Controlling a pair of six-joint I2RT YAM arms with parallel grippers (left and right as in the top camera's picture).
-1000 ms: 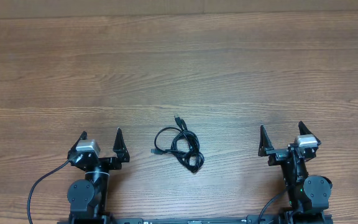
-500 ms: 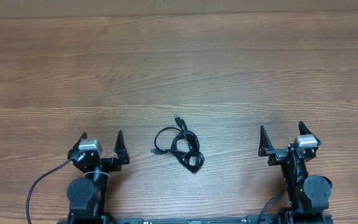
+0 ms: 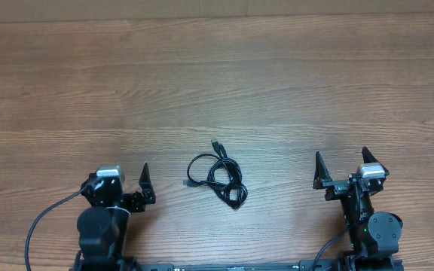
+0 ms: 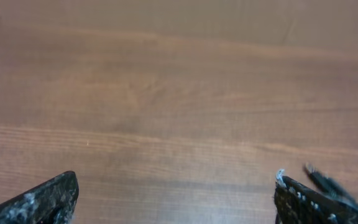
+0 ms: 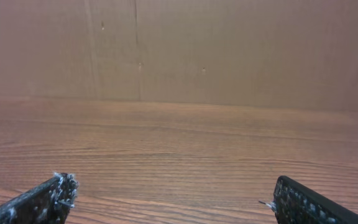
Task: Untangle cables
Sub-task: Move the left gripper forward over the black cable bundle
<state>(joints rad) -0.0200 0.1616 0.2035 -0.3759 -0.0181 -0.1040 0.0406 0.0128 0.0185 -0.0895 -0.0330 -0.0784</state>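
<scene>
The cables (image 3: pixel 218 176) are a small knotted bundle of thin black cord with plug ends, lying on the wooden table (image 3: pixel 217 83) between the two arms. My left gripper (image 3: pixel 123 172) is open and empty, to the left of the bundle. In the left wrist view its fingers spread wide (image 4: pixel 176 186), and a cable end (image 4: pixel 328 183) shows blurred at the right edge. My right gripper (image 3: pixel 340 161) is open and empty, to the right of the bundle. The right wrist view (image 5: pixel 173 190) shows only bare table and none of the cables.
A brown cardboard wall (image 5: pixel 179 50) stands behind the far table edge. A thin black wire runs from the left gripper near the front edge.
My left arm has tilted and shifted slightly; its fingers now sit lower in the overhead view. The right arm and the cables have not moved.
</scene>
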